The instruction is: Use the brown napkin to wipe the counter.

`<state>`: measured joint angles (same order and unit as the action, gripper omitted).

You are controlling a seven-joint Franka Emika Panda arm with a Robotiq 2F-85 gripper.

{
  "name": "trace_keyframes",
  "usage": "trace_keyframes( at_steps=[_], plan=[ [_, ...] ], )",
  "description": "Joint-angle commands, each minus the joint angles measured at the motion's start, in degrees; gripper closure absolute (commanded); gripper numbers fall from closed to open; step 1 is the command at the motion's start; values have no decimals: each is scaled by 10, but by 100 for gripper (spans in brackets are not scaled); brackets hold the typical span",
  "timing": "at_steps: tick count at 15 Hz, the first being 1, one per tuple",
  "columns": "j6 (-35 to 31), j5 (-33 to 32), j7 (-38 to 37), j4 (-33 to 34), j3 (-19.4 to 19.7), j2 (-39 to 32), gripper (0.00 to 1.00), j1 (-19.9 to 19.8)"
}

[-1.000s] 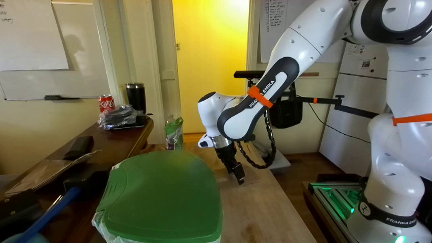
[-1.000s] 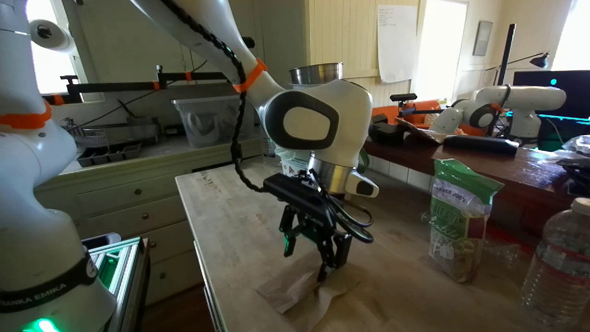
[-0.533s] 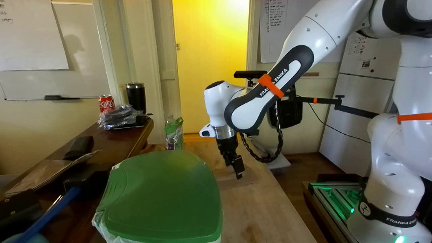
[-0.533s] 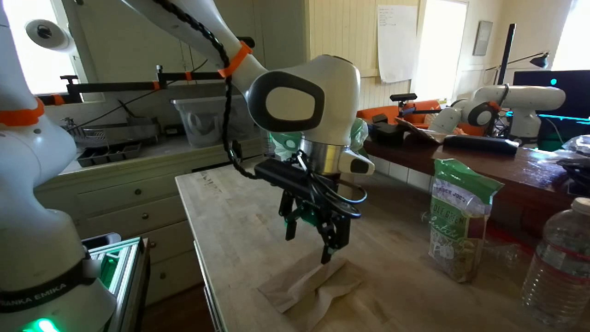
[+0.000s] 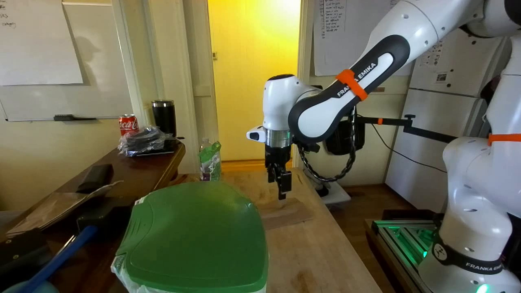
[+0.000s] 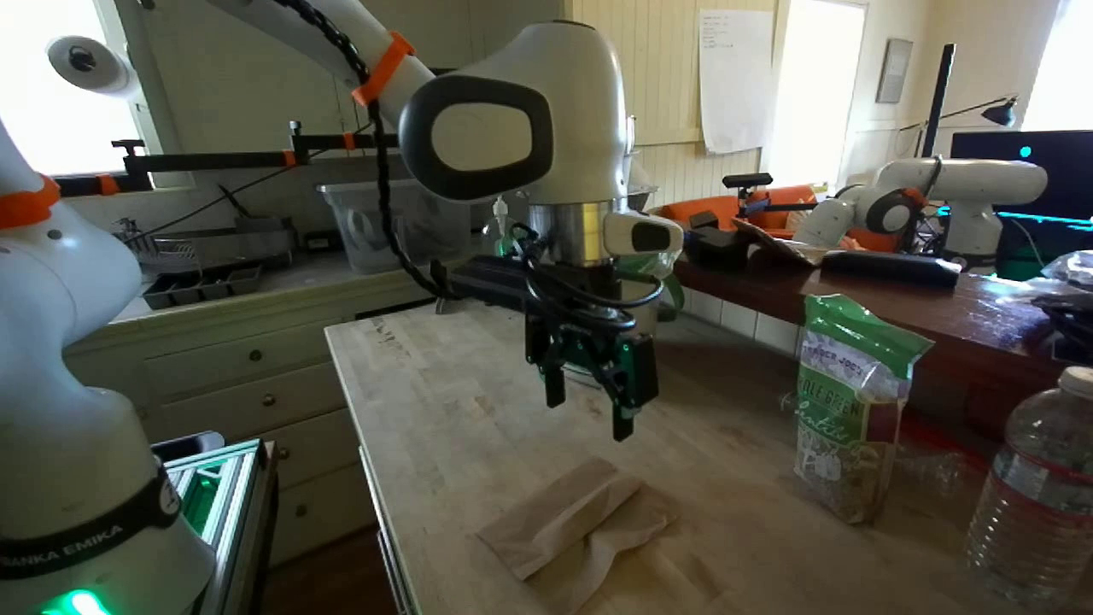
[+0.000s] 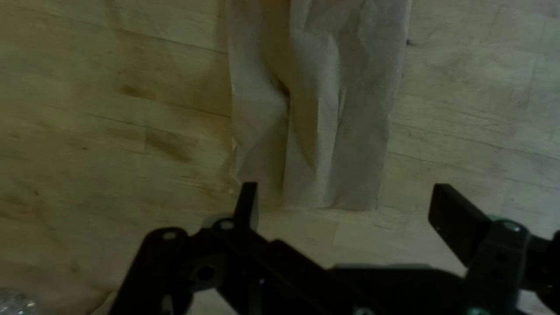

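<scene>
As gripper (image 6: 589, 418) hovers, 2 jaws apart, napkin (image 6: 574, 525) on counter (image 6: 452, 410)

The arm (image 5: 378, 67) stands on its base (image 5: 464, 244) and slopes down to the wrist (image 5: 281, 106), near upright in both exterior views; the gripper (image 6: 589, 416) hangs beneath, pointing down, its two fingers (image 7: 247, 203) spread wide, a clear gap between them in the wrist view
</scene>
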<state>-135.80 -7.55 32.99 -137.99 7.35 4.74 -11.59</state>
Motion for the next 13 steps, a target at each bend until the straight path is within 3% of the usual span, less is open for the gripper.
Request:
trace_keyframes(
  at_steps=[1,8,9,13],
  plan=[
    [-33,10,-16,-45,20,67,0,8],
    [-36,19,-28,-85,57,171,0,9],
    [-24,5,-21,-54,56,135,0,14],
    [-23,4,-26,-70,64,165,0,14]
  ],
)
